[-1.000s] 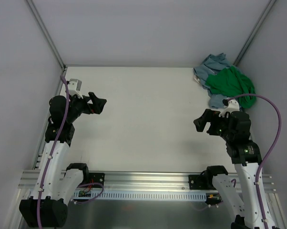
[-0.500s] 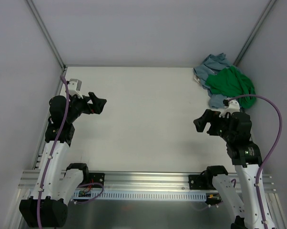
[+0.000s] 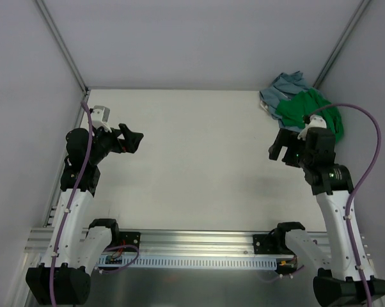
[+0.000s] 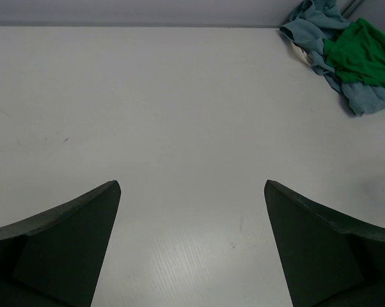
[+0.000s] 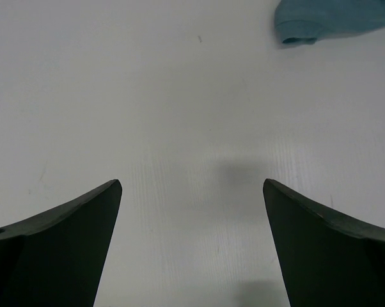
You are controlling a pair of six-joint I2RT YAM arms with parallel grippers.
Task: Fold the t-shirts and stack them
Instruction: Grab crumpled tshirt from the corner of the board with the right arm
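White surface (image 3: 199, 141) is holding the bright green cloth t-shirt (image 3: 314, 112) bunched over the dusty blue-grey t-shirt (image 3: 285, 86), far right corner. Left pincer (image 4: 192, 185) and right pincer (image 5: 191, 185) are hanging spread, empty; I'd be pinching air only.

Open tabletop (image 3: 192, 160) runs from the left edge through the middle to the near edge. Only the shirts (image 3: 307, 109), heaped in the far right corner against the wall (image 3: 365, 89), block passage there.
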